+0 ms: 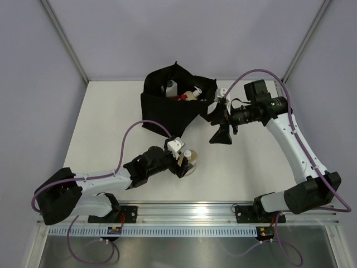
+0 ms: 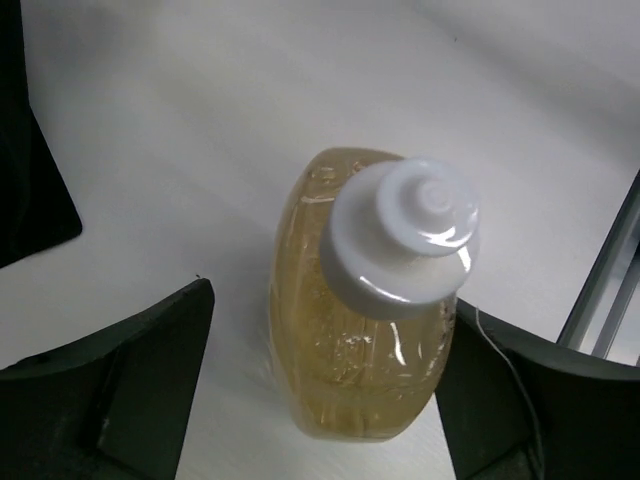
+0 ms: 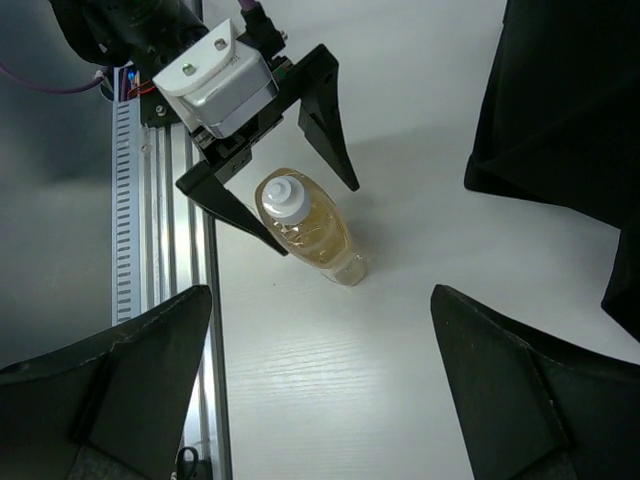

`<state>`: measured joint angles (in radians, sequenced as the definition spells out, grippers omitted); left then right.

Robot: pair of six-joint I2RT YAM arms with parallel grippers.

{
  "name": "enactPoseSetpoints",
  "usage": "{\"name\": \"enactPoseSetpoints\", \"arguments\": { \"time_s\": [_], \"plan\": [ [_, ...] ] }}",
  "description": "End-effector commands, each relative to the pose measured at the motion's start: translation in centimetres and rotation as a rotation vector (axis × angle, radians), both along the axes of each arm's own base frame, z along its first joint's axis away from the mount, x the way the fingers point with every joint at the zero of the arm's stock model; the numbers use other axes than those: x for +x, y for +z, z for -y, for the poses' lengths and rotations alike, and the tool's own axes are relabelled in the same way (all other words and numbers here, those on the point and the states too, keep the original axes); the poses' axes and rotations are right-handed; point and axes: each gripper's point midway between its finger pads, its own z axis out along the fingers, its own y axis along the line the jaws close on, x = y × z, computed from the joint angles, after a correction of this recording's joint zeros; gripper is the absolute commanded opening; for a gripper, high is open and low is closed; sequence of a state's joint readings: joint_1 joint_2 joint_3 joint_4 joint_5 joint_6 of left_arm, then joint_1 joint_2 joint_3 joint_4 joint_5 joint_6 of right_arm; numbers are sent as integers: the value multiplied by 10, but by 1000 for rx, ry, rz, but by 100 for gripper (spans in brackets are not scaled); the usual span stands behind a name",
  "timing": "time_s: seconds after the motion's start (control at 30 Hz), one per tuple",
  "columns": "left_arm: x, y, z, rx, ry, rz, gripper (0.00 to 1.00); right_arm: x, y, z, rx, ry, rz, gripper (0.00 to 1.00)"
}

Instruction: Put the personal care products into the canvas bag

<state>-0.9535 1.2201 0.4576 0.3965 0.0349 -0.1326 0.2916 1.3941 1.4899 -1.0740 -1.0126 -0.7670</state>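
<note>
Your left gripper (image 2: 325, 420) is spread wide with the bottle (image 2: 345, 360) sitting right between the jaws, not clamped. On its wrist cam there's a clear strip of table between the bottle and one finger (image 2: 130, 390). The other finger sits so close to it that I can't tell if it's touching. The right wrist cam shows it from the other side: both jaws flanking the white cap, amber liquid below. I can't call whether the bottle is dead upright or leaning.

Your right gripper (image 3: 320, 400) is wide open too and holding nothing, hanging in the air just off the bag's (image 1: 167, 109) near right corner.

The bottle is on the near side of the bag, apart from it, out on the bare table (image 1: 106, 128). The bag stands open, and inside it you can make out a white bottle (image 1: 170, 86), something red (image 1: 179, 97) and a pale cap (image 1: 193, 94) beside that.

Table's white and matte. Well to the near side of the bag there's an aluminium rail (image 1: 184, 211) with the arm bases on it. Purple cables (image 1: 134, 134) loop off each arm. Behind the bag it's plain grey walls (image 1: 184, 33) with metal posts (image 1: 64, 42) in the corners.
</note>
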Motion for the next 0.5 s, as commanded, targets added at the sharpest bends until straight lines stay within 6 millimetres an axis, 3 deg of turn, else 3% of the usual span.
{"name": "enactPoseSetpoints", "arguments": {
  "time_s": [0.0, 0.03, 0.07, 0.27, 0.3, 0.33, 0.4, 0.47],
  "plan": [
    [14, 52, 27, -167, -7, 85, 81, 0, 3, 4, 29, -24, 15, 99],
    [12, 51, 29, -174, -18, 74, 77, 0, 3, 5, 31, -33, 13, 99],
    [12, 49, 30, -178, -14, 65, 64, -1, 0, 6, 31, -40, -3, 99],
    [16, 52, 37, -218, -5, 57, 23, -1, -8, 10, 34, -59, -38, 100],
    [17, 54, 38, -212, -10, 69, 7, -1, -8, 10, 34, -60, -38, 99],
    [19, 61, 38, -208, -5, 77, 0, -1, -9, 11, 33, -65, -42, 100],
    [21, 67, 34, -194, -1, 86, 0, 0, -8, 14, 36, -79, -46, 100],
    [27, 98, 28, -237, 6, 122, 0, 3, -5, 18, 41, -105, -52, 99]
  ]
}}
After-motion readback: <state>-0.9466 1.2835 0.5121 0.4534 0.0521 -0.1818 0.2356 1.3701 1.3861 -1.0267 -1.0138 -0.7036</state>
